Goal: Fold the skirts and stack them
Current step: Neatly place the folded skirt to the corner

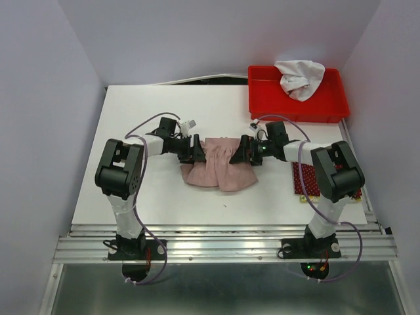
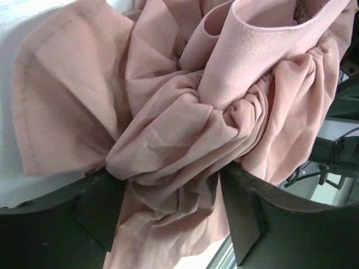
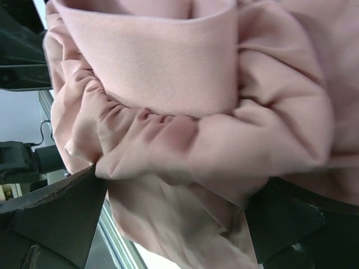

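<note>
Closing on the dusty-pink skirt (image 1: 220, 167) at opposite ends of its waistband, the left jaws and the right jaws are each still open around bunched cloth. In both wrist views the cloth fills the gap between the dark fingers (image 2: 101, 207) (image 3: 56, 218). These views show the smooth waistband above tight gathers (image 2: 185, 129) (image 3: 168, 73), and the left one also shows a stitched hem corner over the white table.

Only the top view shows the skirt's body spread toward the near side. The skirt sits around the middle of the table (image 1: 164, 197), well apart from the left and near edges. A dark red dotted skirt (image 1: 307, 178) lies flat by the right edge, partly under the right arm. At the far right a red bin (image 1: 262, 98) holds a crumpled white cloth (image 1: 300, 77).
</note>
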